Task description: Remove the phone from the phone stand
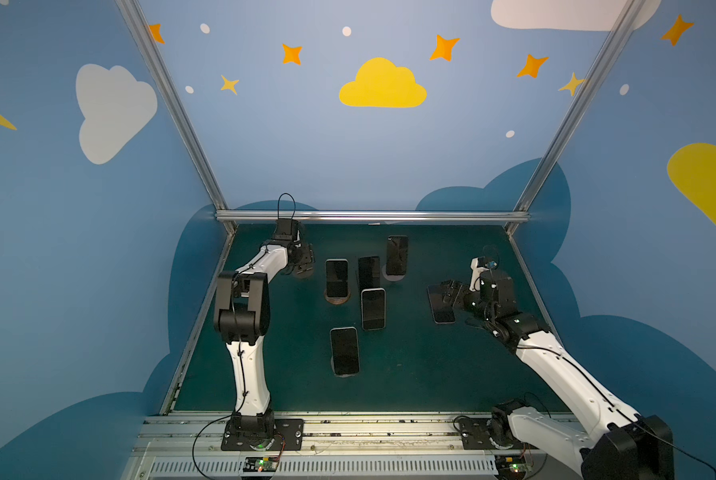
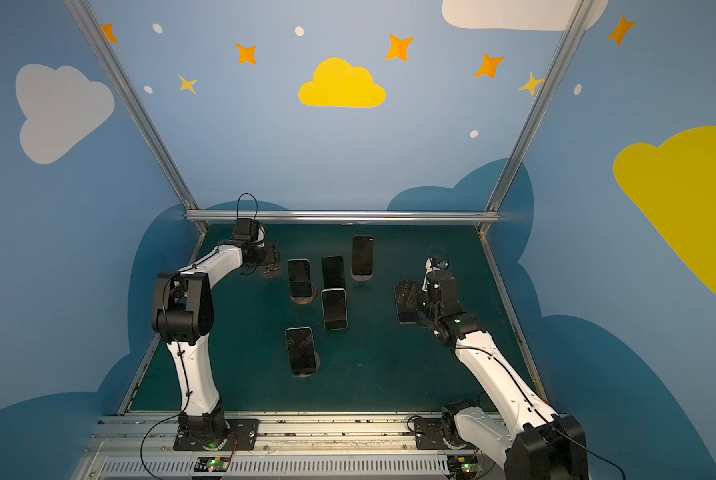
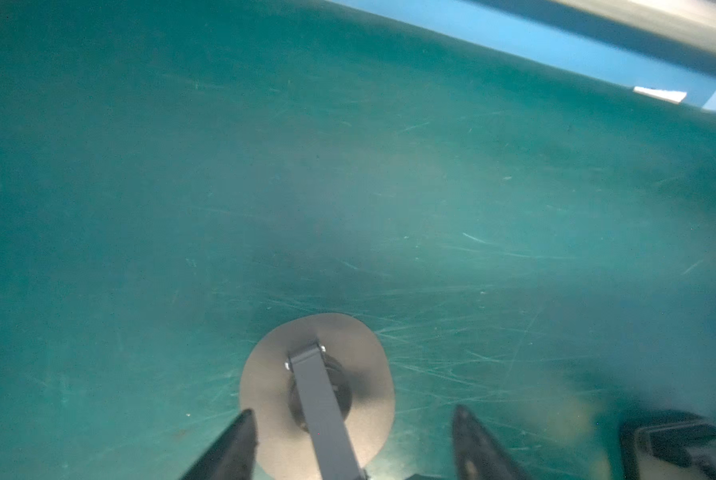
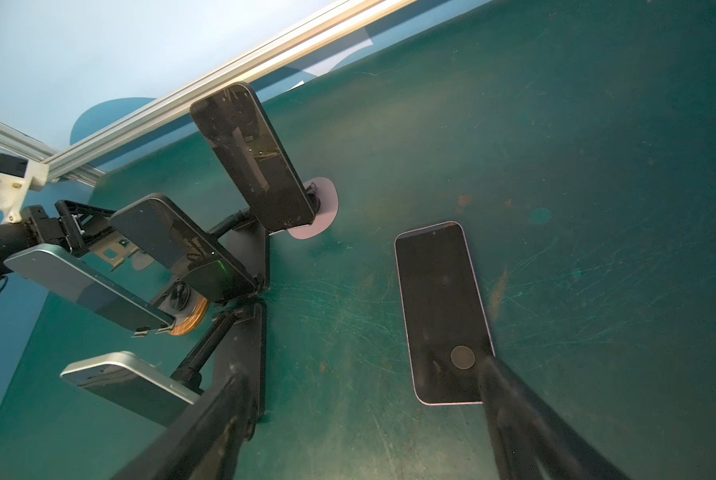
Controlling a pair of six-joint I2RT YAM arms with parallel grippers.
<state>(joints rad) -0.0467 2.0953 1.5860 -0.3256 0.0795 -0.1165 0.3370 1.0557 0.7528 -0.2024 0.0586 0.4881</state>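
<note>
We are holding right fingers [image 4: 522,424] spread and empty over the phone [image 4: 443,311] lying flat on the counter [image 4: 597,166] — left fingers [image 3: 231,449], unclenched, are straddling the bare stand [image 3: 273,374] — we are aiming to rise straight.

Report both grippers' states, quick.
Left gripper: open, fingers either side of the empty phone stand, holding nothing.
Right gripper: open, holding nothing; phone lies flat beneath.
</note>
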